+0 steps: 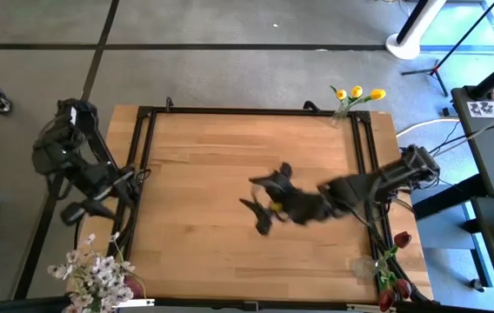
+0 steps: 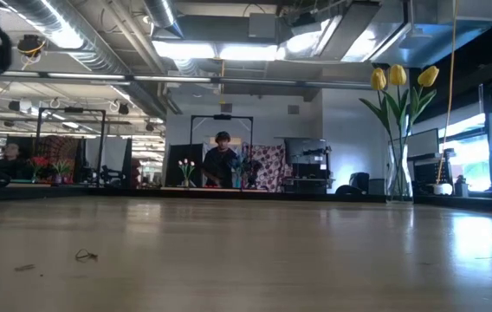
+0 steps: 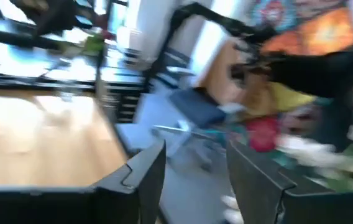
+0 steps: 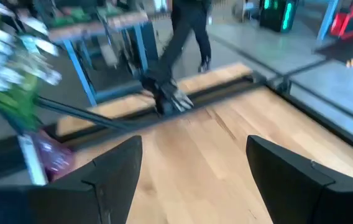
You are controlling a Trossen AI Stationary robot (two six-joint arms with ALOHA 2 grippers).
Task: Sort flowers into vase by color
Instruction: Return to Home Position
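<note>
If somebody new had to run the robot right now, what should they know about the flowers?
Left gripper: open, empty, at the left edge of the table.
Right gripper: open, empty, over the table's middle.
High view: yellow tulips stand top right, red tulips bottom right, white flowers bottom left.
Done: the sorting, it seems.
Left: bring both arms home.
</note>
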